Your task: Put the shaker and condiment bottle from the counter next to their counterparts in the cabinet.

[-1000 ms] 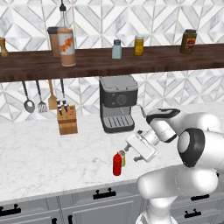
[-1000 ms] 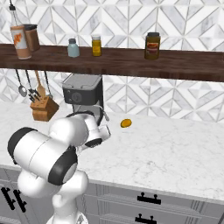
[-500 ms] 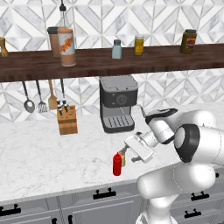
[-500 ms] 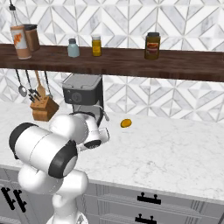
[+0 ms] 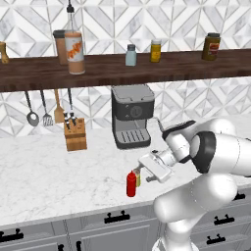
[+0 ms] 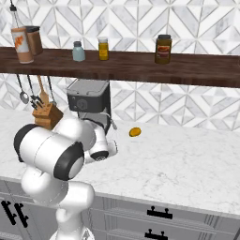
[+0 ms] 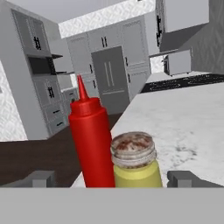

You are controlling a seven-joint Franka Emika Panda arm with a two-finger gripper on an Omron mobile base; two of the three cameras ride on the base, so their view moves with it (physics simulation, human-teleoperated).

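- I see the gripper (image 5: pixel 141 175) spread wide, holding nothing, its fingertips (image 7: pixel 41 178) on each side of the shaker (image 7: pixel 133 161).
- The condiment bottle (image 5: pixel 131 184) stands on the counter (image 5: pixel 44 181), close to the shaker at its 7 o'clock.
- On the cabinet (image 5: pixel 147 68), the tall bottle (image 5: pixel 74 45) has an orange label; I cannot read the writing, maybe too small.

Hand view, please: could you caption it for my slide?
Open gripper facing the shaker, with the condiment bottle beside it.

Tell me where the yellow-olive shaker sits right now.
The shaker stands on the counter, close to the red condiment bottle, between the open gripper's fingertips in the hand view.
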